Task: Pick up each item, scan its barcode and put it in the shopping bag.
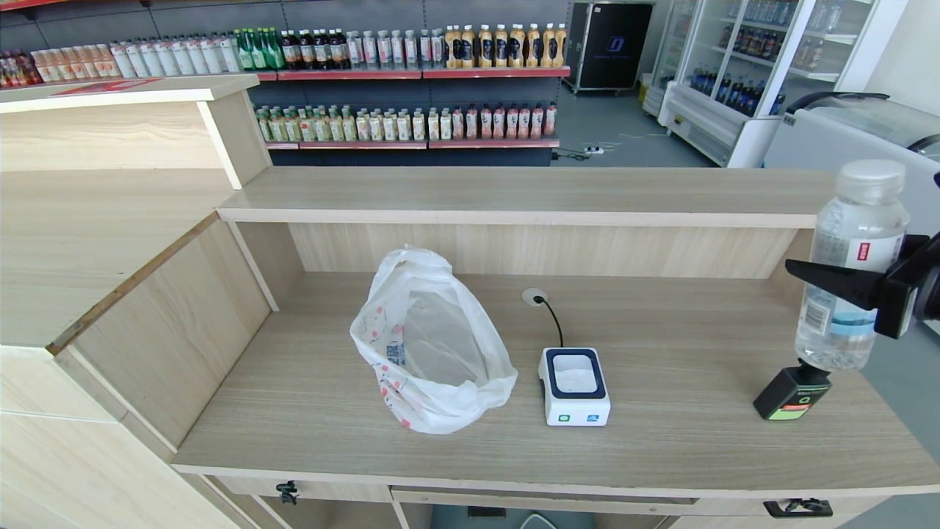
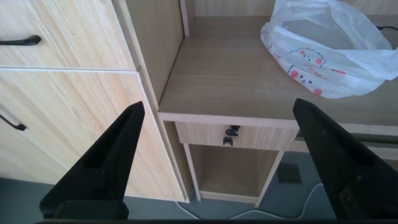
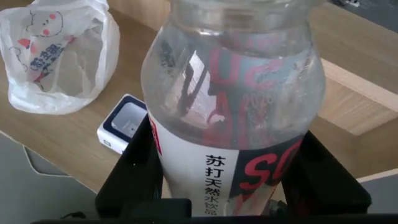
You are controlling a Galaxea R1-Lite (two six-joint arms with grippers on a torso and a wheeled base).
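Note:
My right gripper is shut on a clear water bottle with a white label, held upright above the counter's right end. The same bottle stands between my right gripper's black fingers in the right wrist view. A white barcode scanner with a dark blue rim sits mid-counter, its cable running to a hole behind it. The white shopping bag lies open to the scanner's left. My left gripper hangs open and empty, raised beside the counter's front left corner, with the bag beyond it.
A small black bottle with a green and red label stands on the counter just under the held bottle. A raised ledge runs along the back, and a wooden side wall closes the left. Drawers lie left of the counter.

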